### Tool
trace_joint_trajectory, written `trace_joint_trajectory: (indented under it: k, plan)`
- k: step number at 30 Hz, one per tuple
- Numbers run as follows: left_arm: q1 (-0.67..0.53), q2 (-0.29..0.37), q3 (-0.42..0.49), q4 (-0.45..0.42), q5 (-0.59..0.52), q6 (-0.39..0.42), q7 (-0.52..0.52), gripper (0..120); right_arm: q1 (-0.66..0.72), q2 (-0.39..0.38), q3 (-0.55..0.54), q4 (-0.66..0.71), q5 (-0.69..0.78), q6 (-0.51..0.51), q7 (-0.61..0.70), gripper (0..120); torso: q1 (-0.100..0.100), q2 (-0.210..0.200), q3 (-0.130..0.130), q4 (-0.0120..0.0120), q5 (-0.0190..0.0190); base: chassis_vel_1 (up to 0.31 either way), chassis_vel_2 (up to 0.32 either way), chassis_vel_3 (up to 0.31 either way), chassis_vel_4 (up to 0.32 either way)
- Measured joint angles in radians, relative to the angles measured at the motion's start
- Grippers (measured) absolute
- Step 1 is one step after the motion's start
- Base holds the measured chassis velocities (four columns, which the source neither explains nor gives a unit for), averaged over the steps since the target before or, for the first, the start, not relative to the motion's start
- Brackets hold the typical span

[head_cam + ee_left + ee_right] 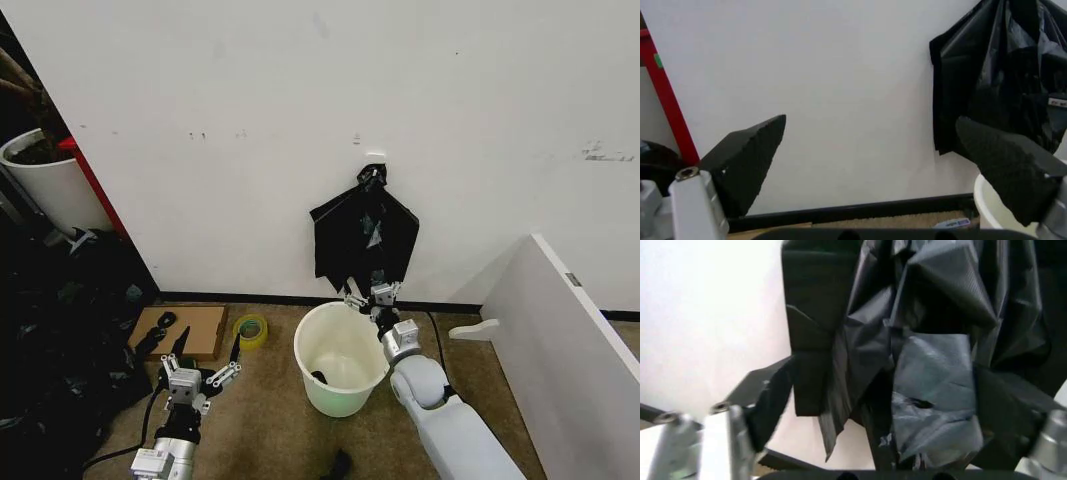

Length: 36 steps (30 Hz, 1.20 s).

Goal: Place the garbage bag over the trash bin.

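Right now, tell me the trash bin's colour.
White; the trash bin shows best in the head view.

Bag on wall, bin on floor
Black crinkled garbage bag [363, 235] hangs from a wall hook, bunched at top; white round trash bin [340, 373] stands upright directly below, unlined.

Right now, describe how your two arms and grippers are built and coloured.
Both are silver-grey metal with black finger pads. The left gripper has a compact metal body with visible screws and two black, wedge-shaped, finely textured fingers; a black cable trails beside its arm. The right gripper sits on a smooth, rounded pale grey arm with a bulbous joint and a metal wrist block.
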Motion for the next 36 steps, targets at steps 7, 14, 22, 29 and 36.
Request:
trace_joint_trajectory:
  k: [7, 14, 22, 29, 36]
  plan:
    - [-0.002, -0.001, -0.002, 0.000, -0.003, 0.000, 0.000, 100, 0.041, 0.005, 0.000, -0.063, 0.012, 0.002, 0.005, 57, 0.000, 0.000, 0.000, 0.0000, 0.0000, 0.000, 0.000, 0.000, 0.000]
    - [-0.001, -0.003, -0.002, -0.004, -0.003, 0.000, 0.000, 100, 0.059, 0.009, 0.000, -0.091, 0.019, -0.004, 0.013, 32, 0.000, 0.000, 0.000, 0.0001, 0.0000, 0.000, 0.000, 0.000, 0.000]
    - [0.000, -0.003, -0.004, -0.010, -0.003, 0.001, -0.001, 100, 0.070, 0.007, 0.002, -0.104, 0.026, -0.017, 0.017, 3, 0.000, 0.000, 0.000, 0.0001, 0.0000, 0.000, 0.000, 0.000, 0.000]
    - [0.000, -0.001, -0.005, -0.014, -0.005, 0.001, -0.001, 100, 0.059, -0.001, 0.004, -0.080, 0.046, -0.020, 0.013, 0, 0.000, 0.000, 0.000, 0.0001, 0.0000, 0.000, 0.000, 0.000, 0.000]
    - [-0.012, 0.028, 0.013, -0.031, -0.037, 0.021, -0.001, 100, -0.021, -0.026, 0.051, 0.079, 0.214, -0.017, -0.038, 0, 0.000, 0.000, 0.000, 0.0001, 0.0000, 0.000, 0.000, 0.000, 0.000]
